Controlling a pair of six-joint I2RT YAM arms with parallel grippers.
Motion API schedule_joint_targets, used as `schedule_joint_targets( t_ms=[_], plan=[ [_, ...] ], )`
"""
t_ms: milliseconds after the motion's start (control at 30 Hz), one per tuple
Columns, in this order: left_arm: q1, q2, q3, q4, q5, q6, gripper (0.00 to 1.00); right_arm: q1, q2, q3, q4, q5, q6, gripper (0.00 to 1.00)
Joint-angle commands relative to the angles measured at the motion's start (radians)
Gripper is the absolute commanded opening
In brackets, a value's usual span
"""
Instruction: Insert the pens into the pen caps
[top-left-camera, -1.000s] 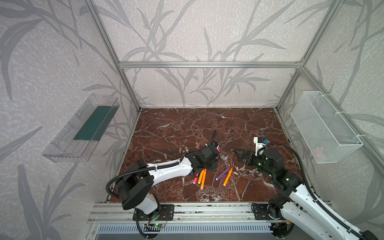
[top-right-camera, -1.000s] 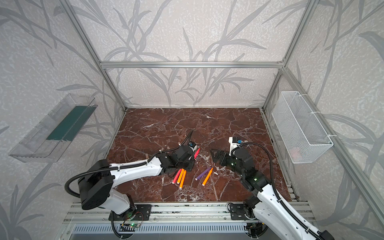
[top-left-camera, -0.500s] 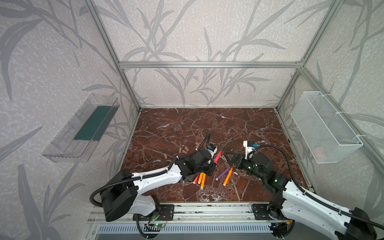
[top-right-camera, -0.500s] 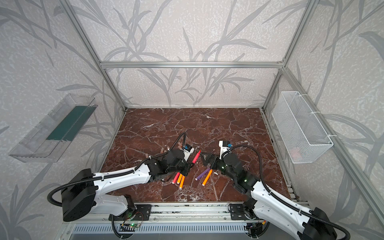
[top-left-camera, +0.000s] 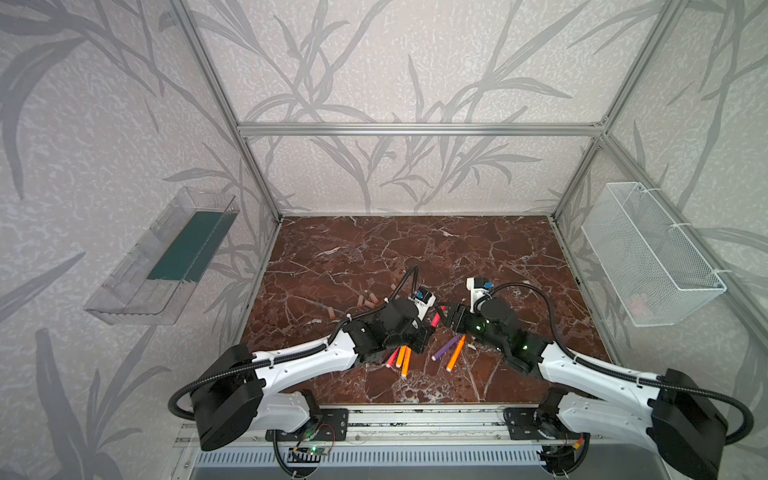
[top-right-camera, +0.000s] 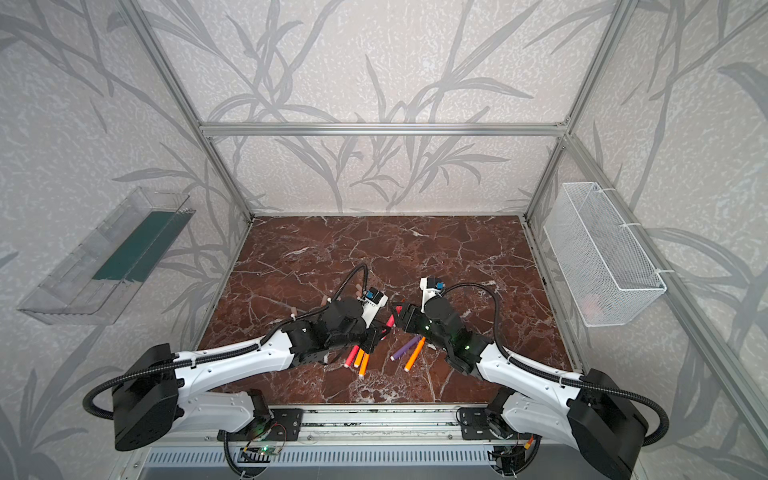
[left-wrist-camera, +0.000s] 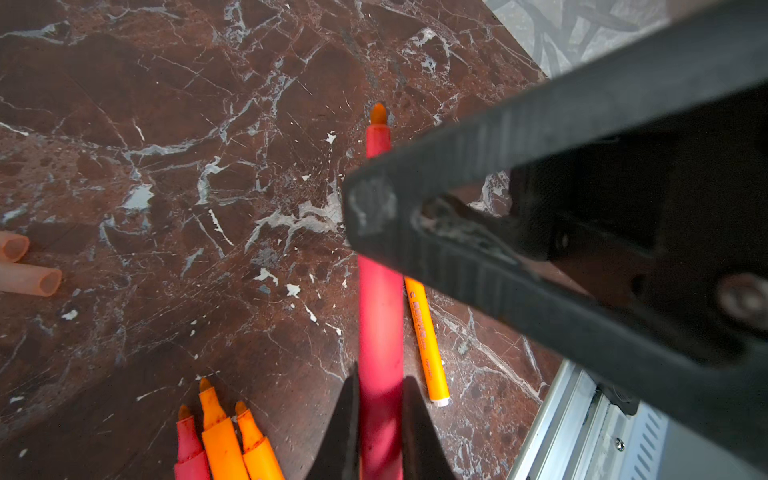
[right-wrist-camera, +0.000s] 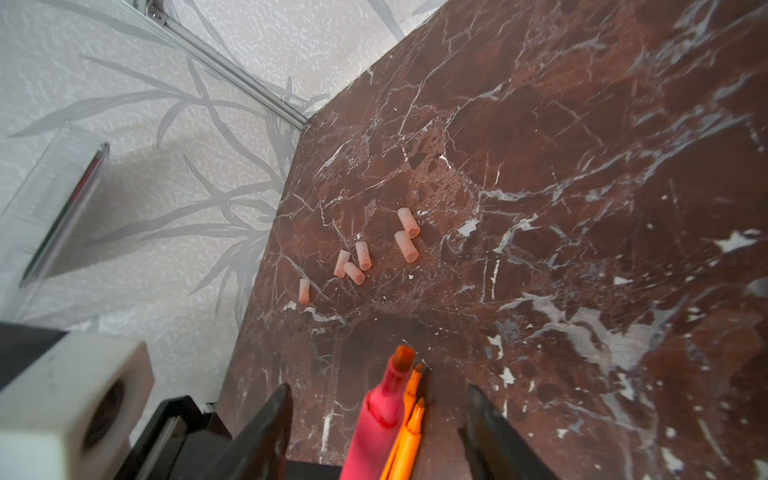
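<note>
1. Two left fingers (left-wrist-camera: 345, 424) are clenched on the barrel of a pink-red pen (left-wrist-camera: 380, 316). The left gripper (left-wrist-camera: 380, 380) grips it well back from the tip. That leaves the felt end sticking out bare, which I judge is the reason for this hold.
2. The right fingers (right-wrist-camera: 270, 432) stand apart on either side of the same pen near its tip, with a gap showing on each side. The right gripper (right-wrist-camera: 378, 392) grasps nothing. In the left wrist view, one of its fingers crosses in front of the pen's barrel.
3. In both top views the two grippers meet nose to nose over the near middle of the marble table (top-left-camera: 415, 249), with the held pen raised between them. This looks to me like a handover or a second grip to steady the pen.
4. The other five pens (top-left-camera: 401, 357) lie loose on the table just below the grippers. One pink-red and two orange lie side by side, and a purple one (top-left-camera: 444, 348) lies beside an orange one (top-left-camera: 455, 353).
5. Six pen caps (right-wrist-camera: 363, 255) lie scattered on their sides farther back, toward the left arm's side and well apart from the pens. None is held and none sits on a pen, so I judge that capping is not yet begun.
</note>
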Motion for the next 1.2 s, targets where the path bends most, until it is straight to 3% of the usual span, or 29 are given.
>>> schedule_joint_targets(
  t_ms=[0,367,500,667,800,1167],
  plan=[
    [0.000,-0.031,-0.018,0.022,0.014,0.016,0.00,0.009,0.036,0.044,0.048,0.002,0.012,0.49],
    [0.000,-0.032,-0.027,0.038,0.002,0.015,0.01,0.036,0.075,0.052,0.058,0.018,0.049,0.08],
    [0.000,-0.038,-0.032,0.052,0.008,0.016,0.14,0.053,0.063,0.031,0.078,0.046,0.075,0.00],
    [0.000,-0.041,-0.040,0.074,0.007,0.016,0.31,0.070,0.047,-0.003,0.131,0.068,0.110,0.00],
    [0.000,-0.033,-0.045,0.096,0.011,0.015,0.39,0.084,0.045,-0.014,0.166,0.074,0.125,0.00],
    [0.001,-0.012,-0.060,0.143,0.002,0.019,0.40,0.110,0.044,-0.032,0.209,0.102,0.149,0.00]
  ],
)
